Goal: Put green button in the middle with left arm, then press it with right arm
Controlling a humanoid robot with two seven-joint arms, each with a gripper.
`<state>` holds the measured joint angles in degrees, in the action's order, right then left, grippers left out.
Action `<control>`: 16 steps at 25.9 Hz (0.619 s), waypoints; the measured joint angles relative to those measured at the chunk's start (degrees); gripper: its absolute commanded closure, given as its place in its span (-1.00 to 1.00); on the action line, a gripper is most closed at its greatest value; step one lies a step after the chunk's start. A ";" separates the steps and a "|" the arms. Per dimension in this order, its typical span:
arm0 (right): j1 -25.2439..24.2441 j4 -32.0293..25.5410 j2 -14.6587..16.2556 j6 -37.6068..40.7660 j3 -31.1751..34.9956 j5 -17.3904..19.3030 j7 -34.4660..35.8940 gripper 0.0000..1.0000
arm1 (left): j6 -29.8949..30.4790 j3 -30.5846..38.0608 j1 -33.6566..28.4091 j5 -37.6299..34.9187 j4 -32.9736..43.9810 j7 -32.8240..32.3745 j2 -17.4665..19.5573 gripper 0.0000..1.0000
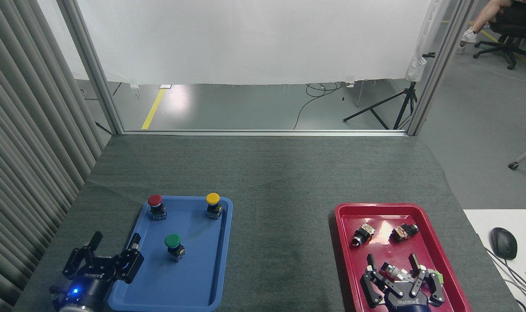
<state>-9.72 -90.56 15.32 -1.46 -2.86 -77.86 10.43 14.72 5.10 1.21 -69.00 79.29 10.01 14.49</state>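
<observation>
At the far left of the frame hangs a grey pleated curtain (24,143). In the lower left corner, the left tool (114,245) enters from the bottom edge with a blue light on its wrist; its two fingers are spread apart and hold nothing, and it sits over the left rim of the blue tray (189,281). The blue tray lies on the dark grey desk (271,173) in the lower left part of the picture. In it stand three push-buttons: the red button (155,205) at the upper left corner of the tray, the yellow button (213,204) at the upper right corner, and the green button (174,245) lower, near the centre of the tray, upright, to the right of the left tool and apart from it. To the right of the blue tray is the middle (282,242), a bare strip of the grey mat between the two trays. In the lower right part lies the red tray (345,242) with several small dark and metallic parts in it, too small to name. The right tool (392,261) rises from the bottom edge over this tray, its fingers spread, with a small metallic part (392,271) seen between them; I cannot tell if they touch it. At the right edge a black computer mouse (503,242) rests on a white surface.
</observation>
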 measured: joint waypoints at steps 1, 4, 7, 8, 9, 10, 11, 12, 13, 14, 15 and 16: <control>0.07 -0.06 0.11 -0.01 0.03 0.00 -0.02 -1.00 | 0.04 -0.01 0.00 -0.01 0.01 0.01 -0.04 -0.98; 0.15 -0.16 0.31 -0.06 0.05 0.00 -0.08 -1.00 | 0.12 -0.17 -0.02 -0.02 0.72 0.07 -0.07 -0.98; 0.04 -0.21 0.39 0.79 0.18 -0.01 -0.09 -1.00 | 0.45 -0.35 -0.21 -0.06 1.29 0.10 -0.04 -0.98; -0.05 -0.22 0.40 1.41 0.28 -0.02 -0.10 -1.00 | 0.52 -0.37 -0.24 -0.06 1.35 0.10 -0.03 -0.98; -0.15 -0.22 0.41 2.00 0.46 -0.03 -0.10 -1.00 | 0.55 -0.40 -0.29 -0.06 1.38 0.10 -0.05 -0.98; -0.18 -0.23 0.43 2.35 0.61 -0.03 -0.10 -1.00 | 0.63 -0.41 -0.30 -0.06 1.39 0.10 -0.11 -0.98; -0.22 -0.23 0.48 2.55 0.86 0.02 -0.11 -1.00 | 0.63 -0.42 -0.29 -0.05 1.39 0.10 -0.18 -0.98; -0.24 -0.23 0.56 2.69 1.13 0.13 -0.12 -1.00 | 0.63 -0.42 -0.30 -0.03 1.36 0.10 -0.25 -0.98; -0.25 -0.23 0.71 2.86 1.47 0.23 -0.20 -1.00 | 0.63 -0.42 -0.30 -0.02 1.34 0.10 -0.31 -0.98; -0.28 -0.25 0.87 2.89 1.81 0.31 -0.31 -1.00 | 0.63 -0.41 -0.29 -0.01 1.30 0.08 -0.35 -0.98; -0.30 -0.27 1.00 2.97 2.07 0.37 -0.37 -1.00 | 0.56 -0.39 -0.28 -0.01 1.24 0.07 -0.36 -0.98; -0.32 -0.27 1.12 3.02 2.28 0.41 -0.38 -1.00 | 0.45 -0.38 -0.22 -0.01 1.16 0.06 -0.34 -0.98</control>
<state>-10.03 -90.84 16.44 1.56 -0.58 -77.45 10.05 15.17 4.71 0.99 -69.01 80.46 10.07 14.15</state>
